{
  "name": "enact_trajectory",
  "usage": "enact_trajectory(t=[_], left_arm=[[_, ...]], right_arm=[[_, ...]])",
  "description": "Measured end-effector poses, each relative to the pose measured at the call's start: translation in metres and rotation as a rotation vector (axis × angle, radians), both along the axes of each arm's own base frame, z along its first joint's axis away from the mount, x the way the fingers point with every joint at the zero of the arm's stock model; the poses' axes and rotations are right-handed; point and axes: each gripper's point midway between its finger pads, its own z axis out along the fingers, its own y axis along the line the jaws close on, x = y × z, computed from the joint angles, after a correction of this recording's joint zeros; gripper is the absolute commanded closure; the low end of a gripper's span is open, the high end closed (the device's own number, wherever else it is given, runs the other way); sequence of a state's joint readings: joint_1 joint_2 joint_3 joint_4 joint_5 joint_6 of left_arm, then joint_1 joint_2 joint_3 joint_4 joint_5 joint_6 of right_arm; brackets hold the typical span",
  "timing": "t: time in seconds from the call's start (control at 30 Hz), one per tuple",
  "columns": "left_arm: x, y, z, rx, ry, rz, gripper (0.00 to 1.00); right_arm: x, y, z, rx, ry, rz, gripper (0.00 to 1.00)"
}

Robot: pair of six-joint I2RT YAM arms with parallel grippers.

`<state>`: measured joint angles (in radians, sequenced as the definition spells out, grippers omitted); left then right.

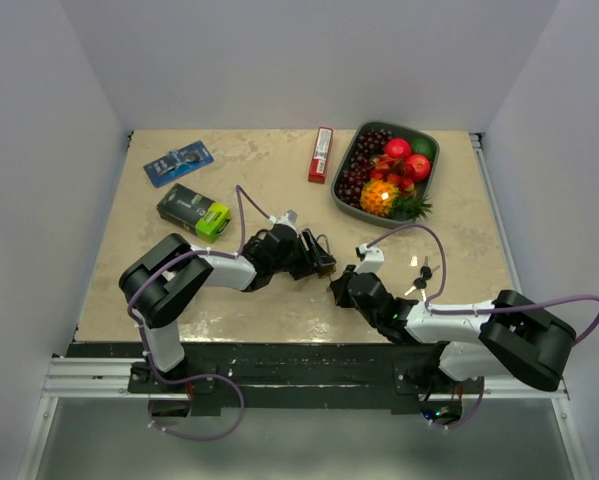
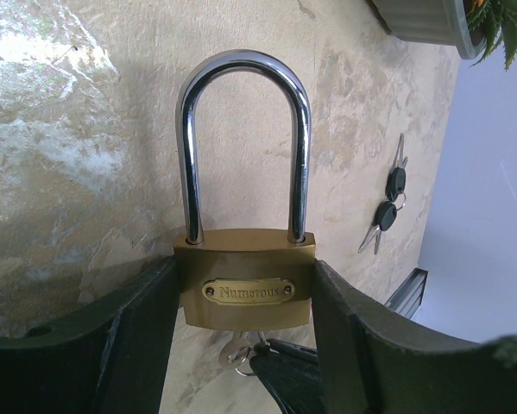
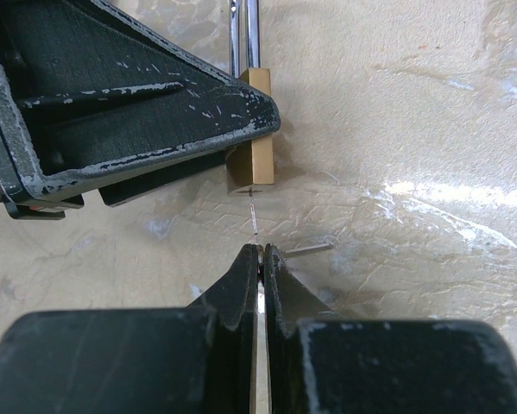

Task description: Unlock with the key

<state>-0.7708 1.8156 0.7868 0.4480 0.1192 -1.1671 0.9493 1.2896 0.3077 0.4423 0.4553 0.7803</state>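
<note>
Brass padlock clamped in left tool; right tool pinches key at its underside.

The padlock had a brass body with an oval nameplate and a chrome shackle, both legs seated in the body (so it was shut). It was clamped by its sides in the left gripper, shackle pointing away from the wrist. The key, a thin silver blade seen edge-on, was pinched in the right gripper, its tip at the body's underside. Two black-headed spare keys lay well apart from it.
</note>
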Motion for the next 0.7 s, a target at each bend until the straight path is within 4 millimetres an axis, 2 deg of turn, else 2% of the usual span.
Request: enact_trajectory(t=[0.7], left_arm=[[0.0026, 0.0020, -0.0001, -0.003, -0.018, 0.016, 1.00]], right_arm=[[0.0050, 0.0006, -0.0018, 0.002, -0.001, -0.016, 1.00]])
